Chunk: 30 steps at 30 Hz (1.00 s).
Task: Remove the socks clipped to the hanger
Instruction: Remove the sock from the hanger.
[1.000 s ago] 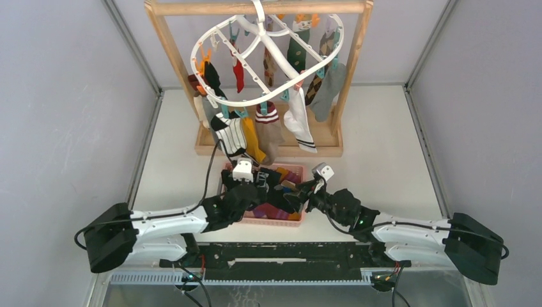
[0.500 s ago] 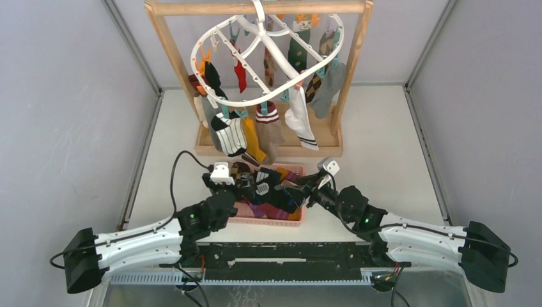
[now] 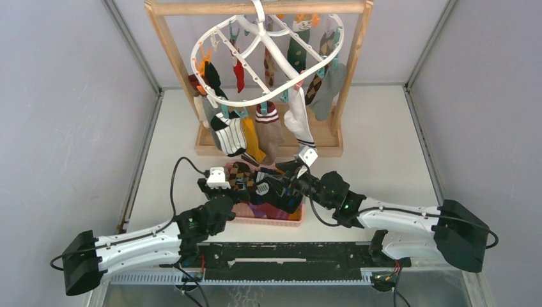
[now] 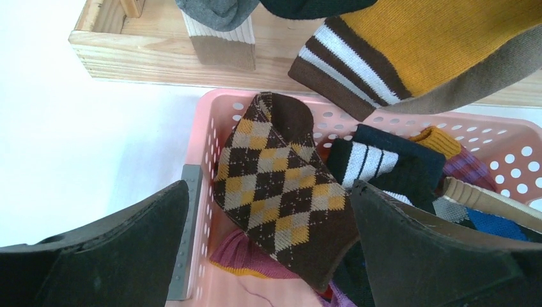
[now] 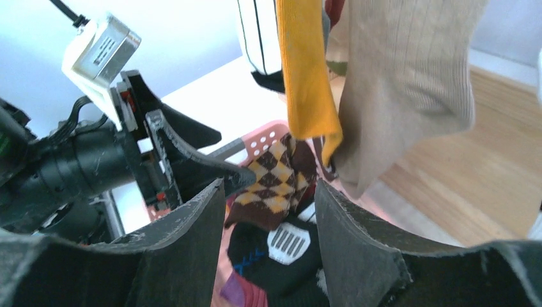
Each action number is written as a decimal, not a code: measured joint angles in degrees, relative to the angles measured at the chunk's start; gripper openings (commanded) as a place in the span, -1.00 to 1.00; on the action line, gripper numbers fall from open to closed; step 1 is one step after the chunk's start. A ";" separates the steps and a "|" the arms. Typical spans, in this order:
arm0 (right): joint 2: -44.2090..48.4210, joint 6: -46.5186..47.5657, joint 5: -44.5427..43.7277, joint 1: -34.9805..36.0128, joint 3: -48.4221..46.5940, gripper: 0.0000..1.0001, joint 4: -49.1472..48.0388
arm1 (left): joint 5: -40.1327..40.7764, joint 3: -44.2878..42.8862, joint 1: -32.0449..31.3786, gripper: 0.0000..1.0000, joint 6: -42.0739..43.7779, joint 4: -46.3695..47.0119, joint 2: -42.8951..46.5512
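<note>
The white oval hanger (image 3: pixel 268 61) hangs from the wooden stand, with several socks (image 3: pixel 268 125) clipped round its ring. Low over the left end of a pink basket (image 4: pixel 511 137), my left gripper (image 4: pixel 270 185) stands open. A brown argyle sock (image 4: pixel 275 153) lies loose in the basket below its jaws. My right gripper (image 5: pixel 268 188) is open and empty above the basket's heap. Just beyond it hang a mustard sock (image 5: pixel 303 70) and a beige sock (image 5: pixel 409 77). In the top view the left gripper (image 3: pixel 246 182) points towards the stand and the right gripper (image 3: pixel 284 174) points left over the basket.
The wooden frame stand (image 3: pixel 358 70) has its base board (image 4: pixel 128 51) just behind the basket. A striped mustard sock (image 4: pixel 434 45) and a grey sock (image 4: pixel 217 13) dangle over the basket's far rim. Grey walls close in both sides.
The right gripper has moved left and towards the stand, under the hanging socks, its jaws slightly narrower. The left gripper shifted left to the basket's left end and stayed wide open.
</note>
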<state>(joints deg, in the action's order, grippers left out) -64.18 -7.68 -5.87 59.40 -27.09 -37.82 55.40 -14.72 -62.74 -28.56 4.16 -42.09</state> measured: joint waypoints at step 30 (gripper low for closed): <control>-20.09 8.55 -11.76 0.76 -11.87 0.26 -8.02 | 0.37 1.14 0.00 1.00 0.09 1.42 1.42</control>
<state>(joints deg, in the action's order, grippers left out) -84.27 0.86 -17.63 60.16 -38.96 -45.84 55.77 -13.58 -62.74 -28.47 5.58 -40.66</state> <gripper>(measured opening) 0.630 0.996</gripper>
